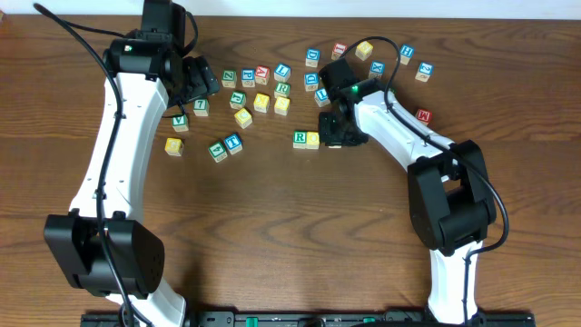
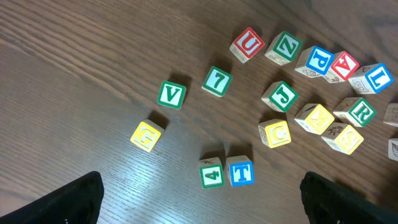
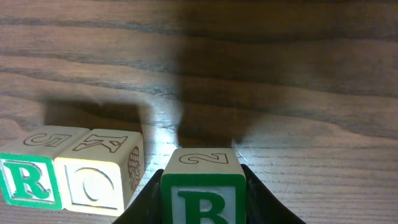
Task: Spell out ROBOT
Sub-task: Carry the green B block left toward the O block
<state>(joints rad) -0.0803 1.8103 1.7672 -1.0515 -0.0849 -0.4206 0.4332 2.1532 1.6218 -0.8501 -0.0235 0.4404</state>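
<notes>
A green-edged R cube [image 3: 28, 180] and a yellow-faced O cube [image 3: 96, 183] stand touching in a row on the table. Just right of them, with a small gap, is a green-edged B cube [image 3: 203, 202]. My right gripper [image 3: 203, 177] is shut on it, one black finger on each side. From overhead the R [image 1: 300, 138], the O [image 1: 313, 139] and the right gripper [image 1: 334, 136] line up at the table's middle. The blue-edged T cube [image 2: 240, 172] sits beside a green 4 cube [image 2: 211, 174]. My left gripper [image 2: 202, 211] hangs open above the wood near them, holding nothing.
Several other letter cubes lie scattered: G [image 2: 146, 135], V [image 2: 171, 94], 7 [image 2: 217, 81], J [image 2: 281, 96], a yellow C [image 2: 275, 132] and a second green R [image 2: 359, 112]. More cubes [image 1: 399, 54] lie behind the right arm.
</notes>
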